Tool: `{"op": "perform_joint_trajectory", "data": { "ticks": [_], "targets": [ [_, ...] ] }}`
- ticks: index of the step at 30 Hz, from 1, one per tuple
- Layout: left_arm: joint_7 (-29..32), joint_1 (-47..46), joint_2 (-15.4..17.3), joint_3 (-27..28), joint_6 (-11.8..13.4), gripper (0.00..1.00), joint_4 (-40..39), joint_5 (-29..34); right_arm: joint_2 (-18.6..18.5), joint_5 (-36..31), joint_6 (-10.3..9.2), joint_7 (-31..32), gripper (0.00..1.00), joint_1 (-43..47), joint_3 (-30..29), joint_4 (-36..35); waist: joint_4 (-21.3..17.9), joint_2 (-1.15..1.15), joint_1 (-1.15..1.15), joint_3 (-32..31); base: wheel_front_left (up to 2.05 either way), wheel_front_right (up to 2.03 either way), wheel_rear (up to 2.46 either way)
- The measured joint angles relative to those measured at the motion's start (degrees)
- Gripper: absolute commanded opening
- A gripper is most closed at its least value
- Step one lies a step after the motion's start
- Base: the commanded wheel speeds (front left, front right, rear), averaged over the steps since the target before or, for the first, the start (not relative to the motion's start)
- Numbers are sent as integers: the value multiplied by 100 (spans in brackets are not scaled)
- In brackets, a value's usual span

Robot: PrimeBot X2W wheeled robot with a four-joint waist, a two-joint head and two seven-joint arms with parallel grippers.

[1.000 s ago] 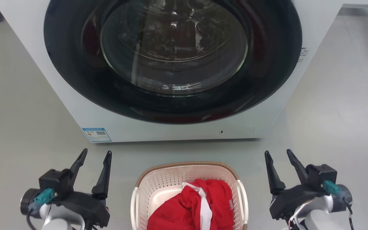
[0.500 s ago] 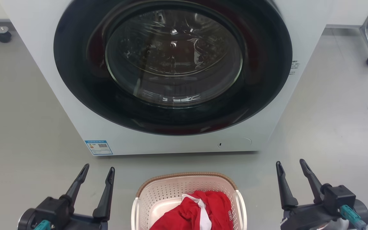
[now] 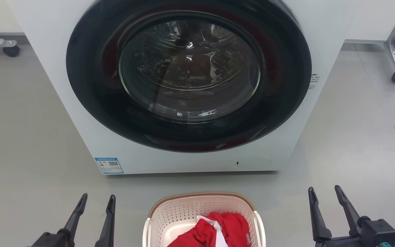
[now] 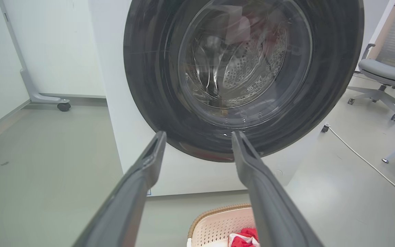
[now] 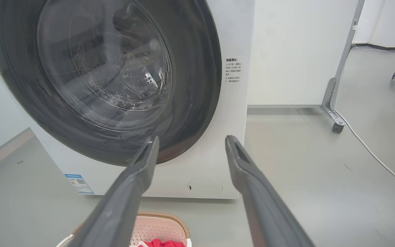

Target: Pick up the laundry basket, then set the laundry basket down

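One blue QR label (image 3: 109, 165) on washing machine (image 3: 190, 68), laundry basket (image 3: 180, 214) in front

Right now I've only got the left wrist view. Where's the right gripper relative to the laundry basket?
Observer: Head view puts the right gripper to the right of the laundry basket, with bare floor between them.
Operator: Is it carrying anything?
Observer: No. The right wrist view shows its fingers spread with nothing between them.
Operator: And my left gripper, is it on a handle?
Observer: No. Head view shows the left gripper left of the basket, clear of its white side handle.
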Motion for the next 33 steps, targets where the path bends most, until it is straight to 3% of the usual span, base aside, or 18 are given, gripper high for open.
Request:
{"op": "perform_joint_trajectory", "data": {
  "ticks": [31,32,33],
  "targets": [
    [191,371,-363,389,0,100,-81,628,211,-401,-1,371,100,378,-450,-546,38,0,0,-89,0,0,0],
    [216,371,-371,392,0,0,-86,630,213,-404,-1,374,0,378,-452,-556,38,0,0,-86,0,0,0],
    [219,371,-382,393,0,0,-90,631,218,-424,-1,379,0,378,-453,-565,38,0,0,-84,0,0,0]
  ]
}}
